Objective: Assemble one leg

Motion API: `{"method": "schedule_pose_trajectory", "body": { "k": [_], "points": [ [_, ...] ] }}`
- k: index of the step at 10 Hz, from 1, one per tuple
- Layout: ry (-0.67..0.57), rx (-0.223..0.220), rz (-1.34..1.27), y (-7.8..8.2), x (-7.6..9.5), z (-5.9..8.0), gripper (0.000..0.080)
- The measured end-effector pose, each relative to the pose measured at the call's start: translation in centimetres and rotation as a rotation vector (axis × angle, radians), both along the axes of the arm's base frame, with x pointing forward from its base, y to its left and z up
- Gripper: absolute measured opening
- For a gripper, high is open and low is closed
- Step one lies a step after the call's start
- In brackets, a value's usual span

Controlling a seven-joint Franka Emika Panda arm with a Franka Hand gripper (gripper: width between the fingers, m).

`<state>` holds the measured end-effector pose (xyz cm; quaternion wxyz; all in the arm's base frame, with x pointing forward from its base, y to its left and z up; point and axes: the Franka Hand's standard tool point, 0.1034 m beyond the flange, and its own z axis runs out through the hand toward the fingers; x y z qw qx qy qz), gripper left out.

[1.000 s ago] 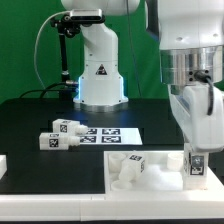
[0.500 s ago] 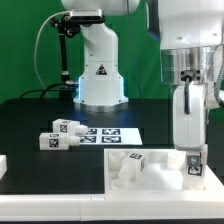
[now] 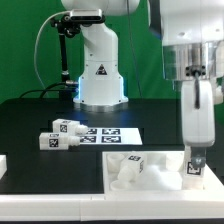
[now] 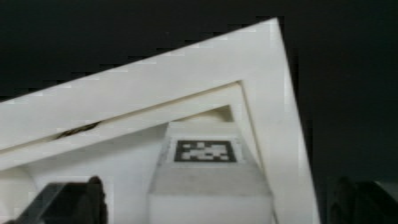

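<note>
A white leg (image 3: 193, 167) with a black-and-white tag stands upright in the corner of the large white panel (image 3: 160, 183) at the exterior view's right. My gripper (image 3: 193, 160) is directly over it, with one finger on either side. In the wrist view the leg (image 4: 208, 160) shows between the two dark fingers (image 4: 75, 200), and a strip of panel shows on each side of it, so the jaws stand open around it. The panel's raised edge (image 4: 267, 80) runs around the corner.
Two more legs (image 3: 62, 125) (image 3: 55, 141) lie at the exterior view's left next to the marker board (image 3: 112, 133). Another leg (image 3: 133, 163) lies on the panel. The robot's base (image 3: 100, 75) stands behind. A white part (image 3: 3, 162) shows at the left edge.
The gripper has turned about its vertical axis over the leg, so the hand now looks narrower. The leg and its tag stay in the same place.
</note>
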<state>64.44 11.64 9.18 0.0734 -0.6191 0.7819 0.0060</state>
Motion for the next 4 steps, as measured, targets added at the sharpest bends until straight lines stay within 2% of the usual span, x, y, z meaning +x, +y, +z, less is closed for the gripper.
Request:
{"method": "schedule_pose_trajectory", "body": {
  "k": [3, 4],
  "points": [
    [-0.065, 0.02, 0.055, 0.0, 1.1, 5.0, 0.0649],
    [-0.073, 0.02, 0.052, -0.2, 1.4, 5.4, 0.0649]
  ]
}}
